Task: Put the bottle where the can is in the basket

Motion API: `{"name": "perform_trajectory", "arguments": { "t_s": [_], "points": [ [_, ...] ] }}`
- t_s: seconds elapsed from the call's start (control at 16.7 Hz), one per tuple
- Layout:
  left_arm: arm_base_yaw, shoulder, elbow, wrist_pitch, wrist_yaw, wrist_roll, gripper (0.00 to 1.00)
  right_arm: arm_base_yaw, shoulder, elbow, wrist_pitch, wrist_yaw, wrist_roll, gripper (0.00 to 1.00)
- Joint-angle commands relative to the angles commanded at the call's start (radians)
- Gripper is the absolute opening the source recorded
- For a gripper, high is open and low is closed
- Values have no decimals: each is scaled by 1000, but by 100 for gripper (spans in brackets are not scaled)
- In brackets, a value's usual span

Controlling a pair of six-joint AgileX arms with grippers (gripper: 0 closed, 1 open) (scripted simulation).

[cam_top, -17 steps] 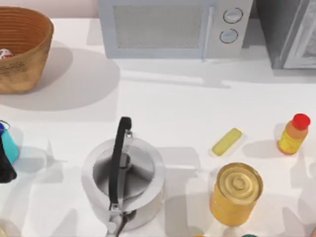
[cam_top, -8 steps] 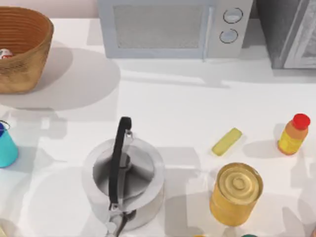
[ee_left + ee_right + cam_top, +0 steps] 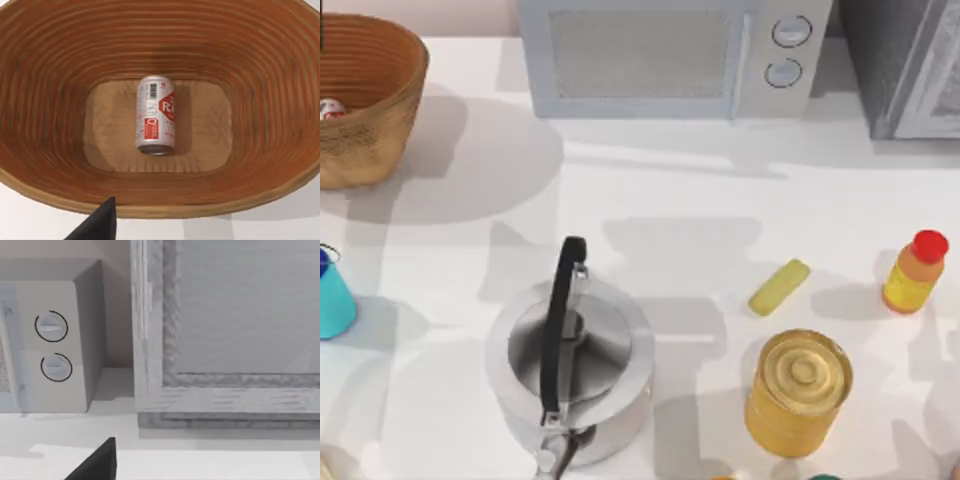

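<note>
The tan wicker basket (image 3: 365,110) stands at the table's far left back. The small white can (image 3: 155,114) with red markings lies on its side on the basket's floor; a bit of it shows over the rim (image 3: 330,108) in the top view. My left gripper (image 3: 97,225) hovers above the basket's (image 3: 45,150) near rim and looks down into it. A yellow-orange bottle (image 3: 915,272) with a red cap stands upright at the table's right edge. My right gripper (image 3: 97,462) is held off the table and faces the back wall, away from the bottle.
A steel kettle (image 3: 568,365) with a black handle fills the front middle. A big golden tin (image 3: 798,392) and a yellow bar (image 3: 779,287) lie left of the bottle. A teal cup (image 3: 332,295) is at the left edge. Microwave (image 3: 670,55) and grey cabinet (image 3: 910,65) line the back.
My left arm has left the spot beside the teal cup and moved back to above the basket. Its shadow has shifted across the table. Nothing on the table has moved.
</note>
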Motion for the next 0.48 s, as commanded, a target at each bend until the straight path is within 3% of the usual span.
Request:
{"name": "perform_trajectory", "arguments": {
  "t_s": [0.48],
  "points": [
    [41, 680, 646, -345, 24, 52, 100, 0, 0, 0, 0, 0, 0, 100]
  ]
}}
